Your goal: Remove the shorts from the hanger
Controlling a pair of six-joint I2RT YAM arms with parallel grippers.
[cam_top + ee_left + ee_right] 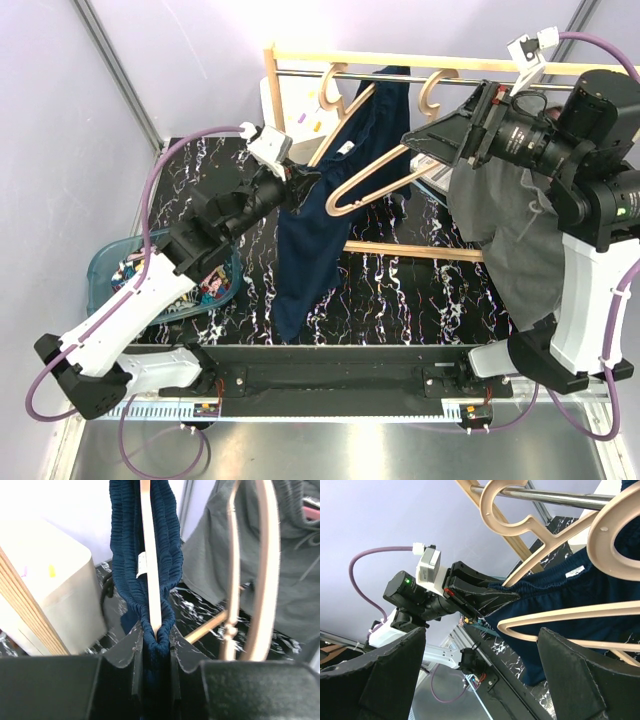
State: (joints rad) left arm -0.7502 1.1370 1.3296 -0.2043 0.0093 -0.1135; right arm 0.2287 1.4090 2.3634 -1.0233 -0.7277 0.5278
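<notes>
Your left wrist view shows the grip best: the left gripper [156, 645] is clamped on the gathered waistband of the navy shorts [125, 555], with the arm of the wooden hanger [150, 555] running down into the same pinch. Whether the pads also touch the wood, you cannot tell.

The right wrist view gives what that one hides: both hanger hooks sit over the rack's metal rail [545, 497], and the right gripper [482, 645] stands wide apart, holding nothing, just in front of a second hanger [600, 615].

Only the overhead view shows the rest. The navy shorts hang from the left part of the rack down to the table [400, 290], and the grey shorts [505, 235] drape at the rack's right end, under the right arm. The cartoon-print shorts [215, 290] lie in a teal basket [105, 265], well left of the rack.

The table is black with white marbling — pale lilac walls [150, 60] stand behind the rack, and a beige box [50, 580] sits at the rack's left end.
</notes>
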